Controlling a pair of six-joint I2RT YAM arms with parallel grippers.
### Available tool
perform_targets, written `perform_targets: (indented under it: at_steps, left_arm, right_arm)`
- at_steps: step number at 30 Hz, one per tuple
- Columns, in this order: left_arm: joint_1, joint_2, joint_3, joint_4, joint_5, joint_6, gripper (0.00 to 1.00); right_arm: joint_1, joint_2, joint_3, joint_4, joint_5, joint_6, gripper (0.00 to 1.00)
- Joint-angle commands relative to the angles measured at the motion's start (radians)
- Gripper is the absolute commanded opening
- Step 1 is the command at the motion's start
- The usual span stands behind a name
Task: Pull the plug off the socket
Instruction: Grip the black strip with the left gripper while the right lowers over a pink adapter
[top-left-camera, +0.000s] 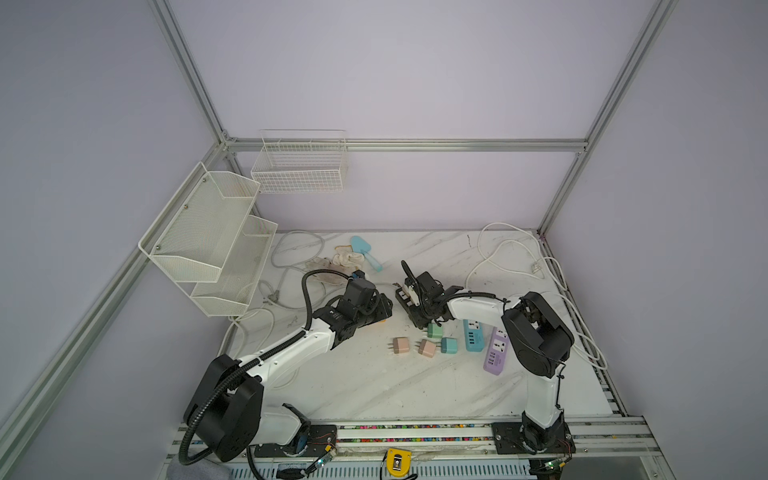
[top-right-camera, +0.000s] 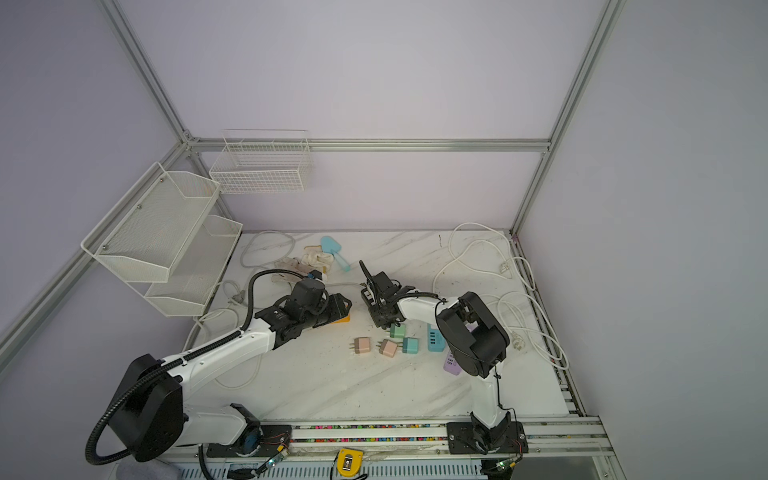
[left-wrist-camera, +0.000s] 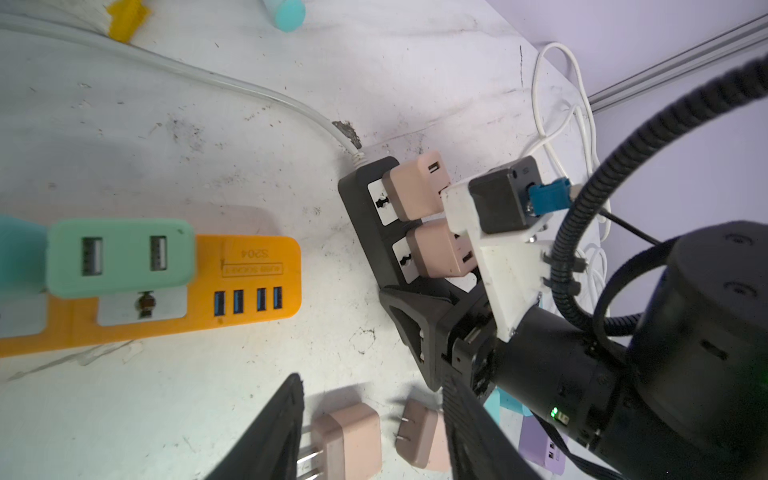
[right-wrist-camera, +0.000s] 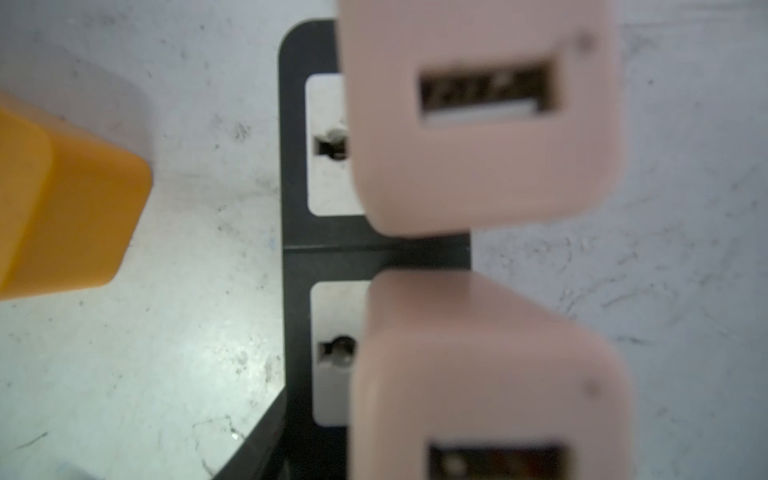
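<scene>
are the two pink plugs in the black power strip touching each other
Apart. The right wrist view shows a bare band of black power strip between the end pink plug and the second pink plug.

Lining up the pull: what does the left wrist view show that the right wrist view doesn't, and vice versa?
Left wrist only: a green charger plugged into the orange power strip, two loose pink chargers on the table, the right arm over the black power strip.
Right wrist only: a blurred head-on close-up of the USB ports on the plugged pink chargers.
Both: the black power strip, those two chargers, the orange strip's end.
</scene>
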Motion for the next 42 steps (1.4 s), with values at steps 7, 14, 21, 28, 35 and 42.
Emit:
perform_targets:
  at_steps: [7, 14, 21, 28, 35, 42]
  left_arm:
    - [0.005, 0.086, -0.001, 0.088, 0.105, -0.032, 0.54]
    - [0.005, 0.078, -0.004, 0.09, 0.115, -0.033, 0.54]
    - [0.004, 0.124, 0.025, 0.106, 0.141, -0.057, 0.54]
    - [-0.001, 0.223, 0.084, 0.177, 0.18, -0.094, 0.52]
    - [-0.013, 0.305, 0.137, 0.236, 0.176, -0.111, 0.49]
    - [-0.021, 0.397, 0.192, 0.311, 0.211, -0.132, 0.48]
  right_arm:
    - [-0.001, -0.067, -0.093, -0.018, -0.009, 0.151, 0.57]
    - [-0.002, -0.14, -0.113, -0.005, -0.015, 0.151, 0.74]
    - [-0.004, -0.248, -0.122, -0.047, -0.01, 0.191, 0.79]
    - [-0.01, -0.264, -0.103, -0.058, 0.003, 0.217, 0.74]
    - [-0.035, -0.225, -0.054, -0.099, 0.017, 0.191, 0.65]
    - [-0.064, -0.181, -0.006, -0.101, -0.002, 0.154, 0.6]
